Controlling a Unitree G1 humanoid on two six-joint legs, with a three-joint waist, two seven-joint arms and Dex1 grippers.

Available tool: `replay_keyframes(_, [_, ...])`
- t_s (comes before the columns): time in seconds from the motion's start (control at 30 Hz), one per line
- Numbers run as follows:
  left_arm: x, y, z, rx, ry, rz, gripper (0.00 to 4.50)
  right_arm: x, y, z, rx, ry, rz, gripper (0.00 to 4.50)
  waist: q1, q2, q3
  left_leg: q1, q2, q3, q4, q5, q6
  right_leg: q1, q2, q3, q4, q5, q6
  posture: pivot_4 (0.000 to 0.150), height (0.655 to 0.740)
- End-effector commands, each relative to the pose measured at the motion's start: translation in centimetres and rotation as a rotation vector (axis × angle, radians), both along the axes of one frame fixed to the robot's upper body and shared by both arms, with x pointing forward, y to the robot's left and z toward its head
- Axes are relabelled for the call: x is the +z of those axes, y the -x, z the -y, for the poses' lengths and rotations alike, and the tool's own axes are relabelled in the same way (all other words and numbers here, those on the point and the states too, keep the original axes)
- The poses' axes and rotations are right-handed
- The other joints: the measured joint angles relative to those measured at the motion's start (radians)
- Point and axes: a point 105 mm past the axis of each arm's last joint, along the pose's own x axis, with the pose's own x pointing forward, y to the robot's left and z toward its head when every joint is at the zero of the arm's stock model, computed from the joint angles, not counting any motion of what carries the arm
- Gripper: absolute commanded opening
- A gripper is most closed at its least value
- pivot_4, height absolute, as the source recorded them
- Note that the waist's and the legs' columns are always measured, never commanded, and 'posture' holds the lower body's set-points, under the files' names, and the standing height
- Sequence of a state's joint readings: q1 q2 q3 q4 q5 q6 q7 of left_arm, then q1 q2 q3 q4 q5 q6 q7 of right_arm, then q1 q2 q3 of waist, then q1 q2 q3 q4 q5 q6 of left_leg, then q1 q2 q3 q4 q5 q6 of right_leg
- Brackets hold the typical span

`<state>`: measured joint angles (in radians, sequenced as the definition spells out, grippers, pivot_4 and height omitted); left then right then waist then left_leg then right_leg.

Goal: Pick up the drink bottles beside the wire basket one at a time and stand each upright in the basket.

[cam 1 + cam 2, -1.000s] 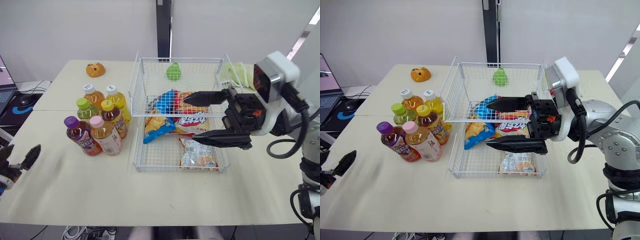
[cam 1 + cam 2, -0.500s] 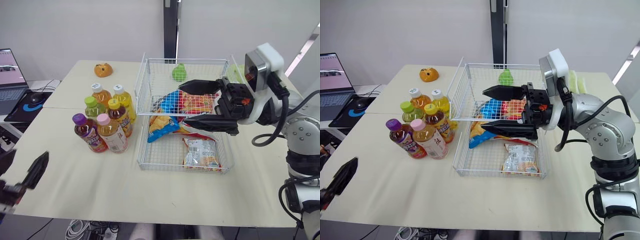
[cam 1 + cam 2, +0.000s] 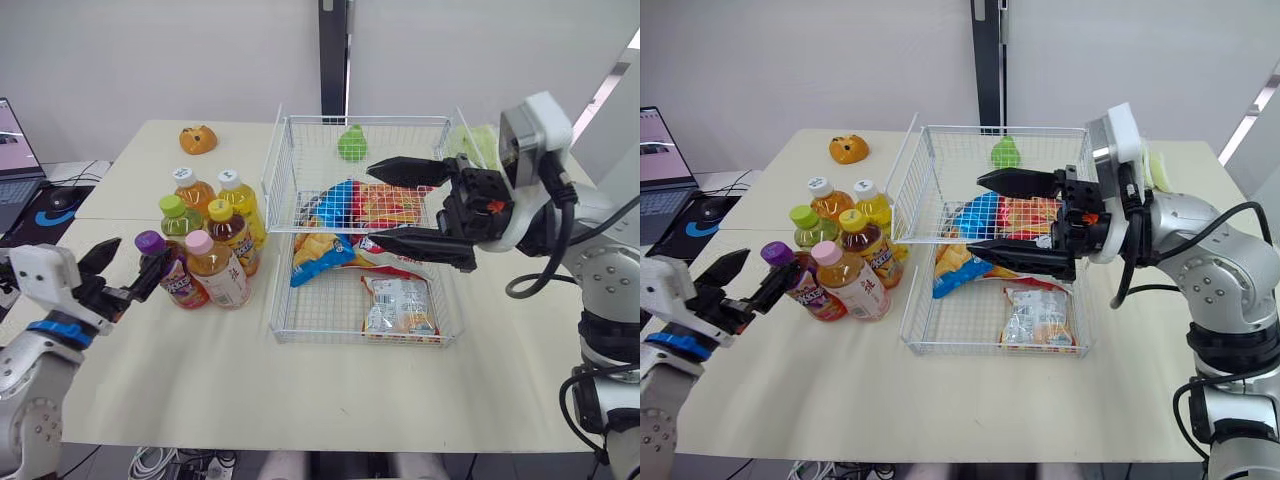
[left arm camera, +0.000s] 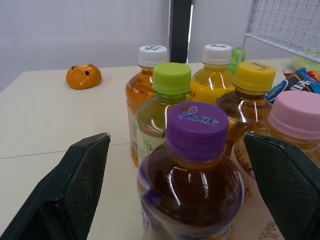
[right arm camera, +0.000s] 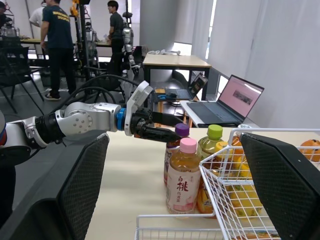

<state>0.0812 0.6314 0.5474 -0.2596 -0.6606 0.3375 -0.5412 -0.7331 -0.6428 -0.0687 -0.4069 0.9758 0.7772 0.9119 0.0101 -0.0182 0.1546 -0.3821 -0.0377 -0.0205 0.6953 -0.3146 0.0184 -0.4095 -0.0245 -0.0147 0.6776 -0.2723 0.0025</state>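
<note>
purple-capped bottle (image 4: 194,172) upright (cap up), axis vertical

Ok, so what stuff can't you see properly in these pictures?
- Head views: the right jaws, open, cover part of the snack bags in the wire basket.
- Head views: the right arm hides part of a pale green thing by the basket; unclear what it is.
- Left wrist view: the picture's lower edge cuts off the purple-cap bottle, so its label is unreadable.
</note>
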Motion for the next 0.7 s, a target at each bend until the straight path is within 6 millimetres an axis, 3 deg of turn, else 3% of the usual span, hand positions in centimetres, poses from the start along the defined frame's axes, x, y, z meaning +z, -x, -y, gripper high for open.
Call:
replay_keyframes(0.03, [0.8, -0.6, 0.5, -0.019, -0.033, 0.043, 4.45, 0.9, 0.9, 0.2, -0.005, -0.012, 0.046, 4.50, -0.001, 0.000, 0.000, 0.000, 0.000, 0.000, 0.000, 0.000, 0.000, 0.000, 0.000, 0.000, 0.000, 0.000, 0.000, 0.150, 0.7400])
replay_keyframes(0.37, [1.4, -1.7, 0.5, -0.008, -0.039, 0.086, 4.45, 0.9, 0.6, 0.1, -0.030, -0.002, 0.050, 4.50, -0.004, 0.000, 0.000, 0.000, 0.000, 0.000, 0.000, 0.000, 0.000, 0.000, 0.000, 0.000, 0.000, 0.000, 0.000, 0.150, 0.7400])
replay_keyframes(0.7, [0.8, -1.4, 1.0, -0.028, -0.019, 0.061, 1.41, 0.9, 0.6, 0.0, -0.034, 0.000, 0.058, 4.50, -0.004, 0.000, 0.000, 0.000, 0.000, 0.000, 0.000, 0.000, 0.000, 0.000, 0.000, 0.000, 0.000, 0.000, 0.000, 0.150, 0.7400])
